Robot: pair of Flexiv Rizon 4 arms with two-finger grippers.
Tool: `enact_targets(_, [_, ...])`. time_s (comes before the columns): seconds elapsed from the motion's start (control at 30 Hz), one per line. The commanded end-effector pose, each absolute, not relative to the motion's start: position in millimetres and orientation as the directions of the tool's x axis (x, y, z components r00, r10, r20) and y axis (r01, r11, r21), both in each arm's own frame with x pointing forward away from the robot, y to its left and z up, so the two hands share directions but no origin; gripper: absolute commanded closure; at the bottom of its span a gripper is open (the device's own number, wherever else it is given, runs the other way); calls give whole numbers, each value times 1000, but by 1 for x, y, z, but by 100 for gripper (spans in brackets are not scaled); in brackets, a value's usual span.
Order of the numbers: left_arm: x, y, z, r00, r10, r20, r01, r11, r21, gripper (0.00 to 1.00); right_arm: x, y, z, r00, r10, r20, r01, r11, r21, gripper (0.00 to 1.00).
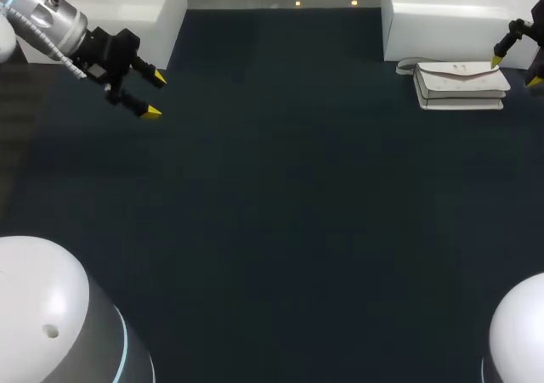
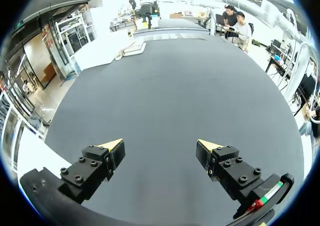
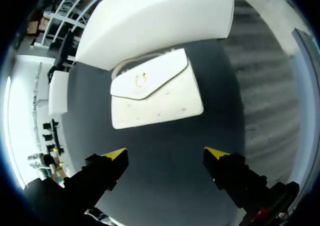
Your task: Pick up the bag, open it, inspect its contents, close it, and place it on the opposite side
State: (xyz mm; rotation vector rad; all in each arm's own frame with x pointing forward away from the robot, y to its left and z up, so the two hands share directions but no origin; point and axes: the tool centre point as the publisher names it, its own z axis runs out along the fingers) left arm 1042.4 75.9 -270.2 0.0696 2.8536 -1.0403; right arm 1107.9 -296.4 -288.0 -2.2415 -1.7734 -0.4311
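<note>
The white bag (image 1: 460, 86) lies flat on the table (image 1: 280, 196), far off at about 2 o'clock, with its flap shut. Its long side runs from 9 to 3 o'clock. The right gripper (image 1: 516, 70) hangs by the bag's 3 o'clock end, fingers spread wide with nothing in them. Seen from that wrist, the bag is straight ahead at 12 o'clock, lying across the gap. The left gripper (image 1: 155, 95) is way over at 10 o'clock, also spread wide and holding nothing. The right arm is much nearer, so it should likely do the pick.
</note>
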Motion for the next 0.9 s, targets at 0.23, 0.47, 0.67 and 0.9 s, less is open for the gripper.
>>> enact_targets(0.23, [1059,68,-280,-997,-1,-83,53,755,-653,0,1127,-313,-300,227,876,426,972,-229,-48,0])
enact_targets(0.47, [1059,68,-280,-997,-1,-83,53,755,-653,0,1140,-320,-313,238,850,469,968,-248,-42,0])
enact_targets(0.67, [1059,68,-280,-997,-1,-83,53,755,-653,0,1152,-325,-325,237,823,516,964,-265,-19,0])
enact_targets(0.9, [1059,68,-280,-997,-1,-83,53,755,-653,0,1164,-328,-332,240,800,550,961,-276,-19,0])
